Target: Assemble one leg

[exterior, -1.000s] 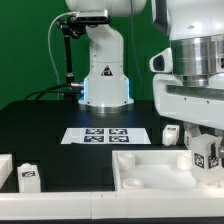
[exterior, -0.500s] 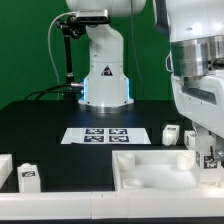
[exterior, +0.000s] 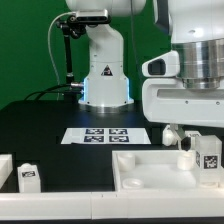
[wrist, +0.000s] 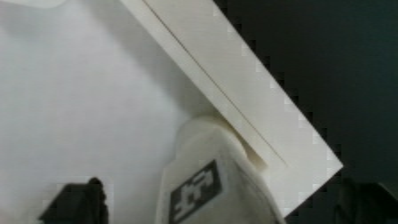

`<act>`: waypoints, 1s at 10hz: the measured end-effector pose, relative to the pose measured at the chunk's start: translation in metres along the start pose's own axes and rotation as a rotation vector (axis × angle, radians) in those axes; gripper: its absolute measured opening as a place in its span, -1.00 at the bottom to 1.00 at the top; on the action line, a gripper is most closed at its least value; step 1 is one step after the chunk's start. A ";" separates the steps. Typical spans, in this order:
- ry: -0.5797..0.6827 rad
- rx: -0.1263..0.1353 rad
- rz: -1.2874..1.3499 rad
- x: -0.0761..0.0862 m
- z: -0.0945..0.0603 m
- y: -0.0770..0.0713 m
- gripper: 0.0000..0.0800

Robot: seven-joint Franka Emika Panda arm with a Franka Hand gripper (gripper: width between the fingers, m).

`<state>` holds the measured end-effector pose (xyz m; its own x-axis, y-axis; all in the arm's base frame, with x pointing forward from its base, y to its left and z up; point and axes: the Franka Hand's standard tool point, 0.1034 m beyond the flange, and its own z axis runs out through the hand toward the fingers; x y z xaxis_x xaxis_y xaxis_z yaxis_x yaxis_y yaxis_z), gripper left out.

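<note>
A leg point(exterior: 208, 150), a stubby white peg with a black-and-white tag, stands upright at the near corner of the large white tray-like part point(exterior: 150, 172), on the exterior view's right. My gripper point(exterior: 205, 140) hangs straight over it, with the wide white hand above. In the wrist view the leg point(wrist: 210, 188) stands beside the tray's raised rim point(wrist: 222, 75). One dark finger point(wrist: 80, 203) shows with a strip of white tray between it and the leg. The other finger is hidden. The jaws stand apart around the leg. Three more legs lie loose point(exterior: 172, 135) point(exterior: 27, 178).
The marker board point(exterior: 105, 134) lies on the black table behind the tray. The arm's white base point(exterior: 105, 80) stands at the back. A white part point(exterior: 4, 166) sits at the exterior view's left edge. A green wall closes the back.
The hand has turned about its upright axis over the leg and now shows its broad side. The leg's tag still faces the same way and the leg stays in the corner.
</note>
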<state>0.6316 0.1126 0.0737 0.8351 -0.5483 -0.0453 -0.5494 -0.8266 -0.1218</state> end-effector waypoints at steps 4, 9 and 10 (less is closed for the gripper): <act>0.070 -0.045 -0.561 0.014 -0.008 -0.003 0.62; 0.071 -0.036 -0.337 0.013 -0.007 -0.003 -0.29; 0.072 -0.033 -0.256 0.013 -0.007 -0.003 -0.29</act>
<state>0.6439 0.1069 0.0802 0.9435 -0.3271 0.0539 -0.3218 -0.9427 -0.0878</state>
